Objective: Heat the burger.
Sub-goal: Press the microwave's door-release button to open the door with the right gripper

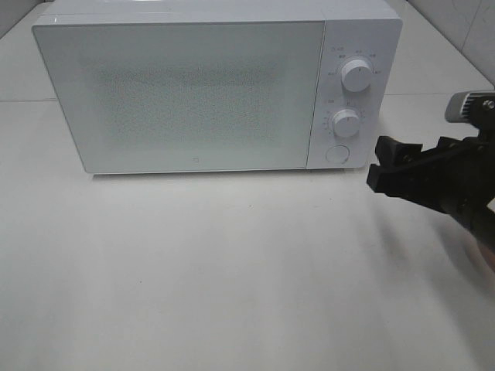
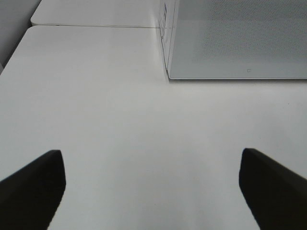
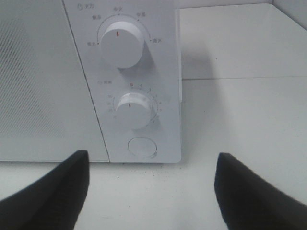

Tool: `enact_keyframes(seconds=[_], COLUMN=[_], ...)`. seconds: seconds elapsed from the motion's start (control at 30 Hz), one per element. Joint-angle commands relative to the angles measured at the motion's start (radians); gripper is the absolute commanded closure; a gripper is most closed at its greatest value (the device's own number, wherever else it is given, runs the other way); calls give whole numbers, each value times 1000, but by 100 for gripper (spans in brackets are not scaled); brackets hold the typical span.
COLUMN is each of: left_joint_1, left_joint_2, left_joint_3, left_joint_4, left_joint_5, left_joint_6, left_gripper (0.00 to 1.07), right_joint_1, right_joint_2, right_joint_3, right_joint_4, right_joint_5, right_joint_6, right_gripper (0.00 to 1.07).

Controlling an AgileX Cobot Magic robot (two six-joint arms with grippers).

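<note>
Black right fingers (image 3: 53, 191) are released, grasping nothing, near the white round knobs (image 3: 120, 43) of the white box-shaped microwave oven (image 1: 344, 31), whose frosted door (image 1: 182, 93) is shut. Black left fingers (image 2: 33, 187) are released too, above the white bench (image 2: 120, 120); where the burger is, I cannot tell.

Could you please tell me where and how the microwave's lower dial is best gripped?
Pinch the lower dial across its round rim, approaching the front of the microwave head-on: it is a short cylinder protruding forward. The open right end effector faces that front.
</note>
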Motion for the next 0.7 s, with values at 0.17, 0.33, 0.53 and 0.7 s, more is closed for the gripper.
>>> enact_keyframes(seconds=[0.17, 0.33, 0.53, 0.7], left_joint_1=[5, 5, 5, 5], left_joint_2=[-27, -27, -27, -27], left_joint_3=[3, 3, 3, 3], left_joint_4=[-9, -9, -9, -9], left_joint_5=[-5, -5, -5, -5], left_joint_6=[0, 0, 0, 0], left_gripper=[17, 17, 17, 17], right_joint_1=[100, 121, 121, 121], right_joint_2=[110, 135, 135, 135], right_joint_3=[-2, -25, -25, -25], right_joint_4=[63, 63, 52, 8], right_joint_5=[-112, -110, -100, -77], right_joint_6=[-9, 24, 165, 330], right_gripper=[38, 38, 40, 52])
